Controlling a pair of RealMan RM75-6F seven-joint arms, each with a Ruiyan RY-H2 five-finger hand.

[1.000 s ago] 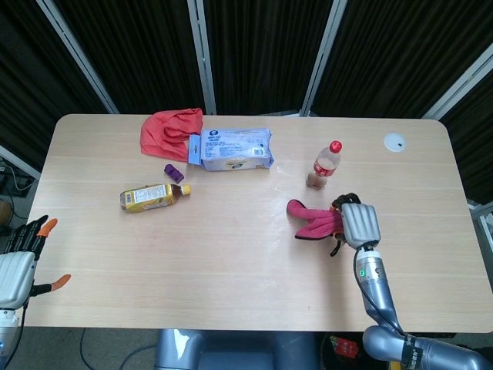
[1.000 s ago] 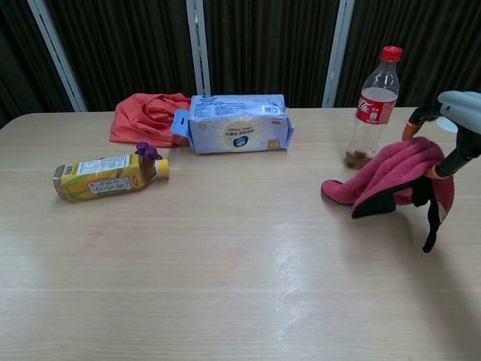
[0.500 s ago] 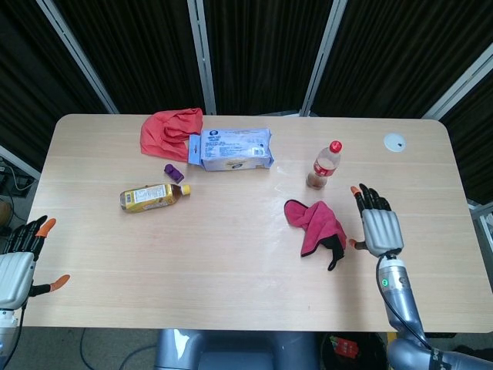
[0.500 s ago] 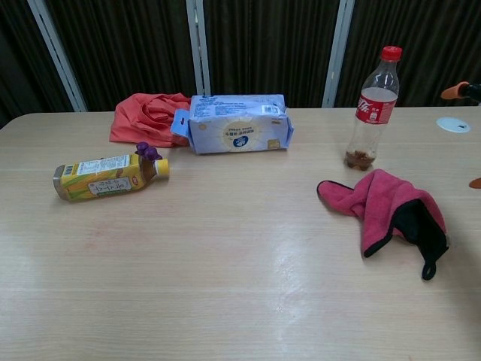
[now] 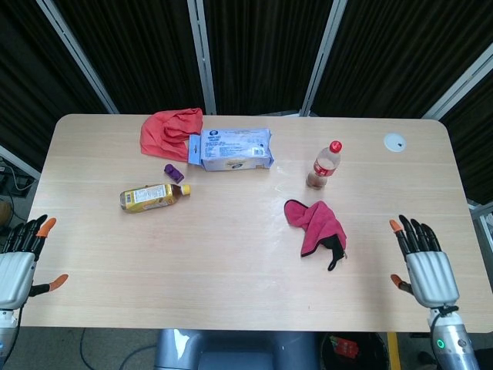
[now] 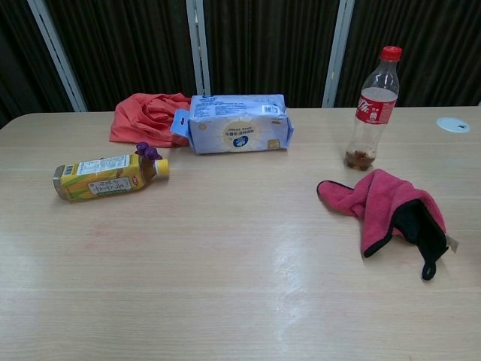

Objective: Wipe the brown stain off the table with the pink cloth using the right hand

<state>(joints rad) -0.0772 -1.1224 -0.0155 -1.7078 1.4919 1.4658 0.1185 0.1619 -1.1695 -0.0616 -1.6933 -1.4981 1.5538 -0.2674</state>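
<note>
A clear plastic bottle with a red cap and red label (image 5: 326, 165) stands upright on the light wooden tabletop (image 5: 231, 262), holding only a little brown residue at its bottom. A yellow-labelled drink bottle with a yellow cap (image 5: 153, 196) lies on its side, full of amber liquid, with a small purple object (image 5: 173, 171) touching its neck end. A pale blue soft pack of wipes (image 5: 231, 149) lies flat, its left end against a crumpled red-orange cloth (image 5: 171, 130).

The crumpled pink cloth with a black underside (image 5: 317, 226) lies on the tabletop just in front of the standing bottle, held by nothing. No brown stain can be made out; it may sit under the cloth.

Only the head view shows the robot hands. The right robot hand (image 5: 425, 266) sits at the near right edge, fingers spread and empty, well apart from the cloth. The left robot hand (image 5: 21, 258) is at the near left edge, also spread and empty. A white round disc (image 5: 395, 142) lies at the far right.

A second ago the right robot hand gripped the cloth above the tabletop; it has since released it and drawn back.
</note>
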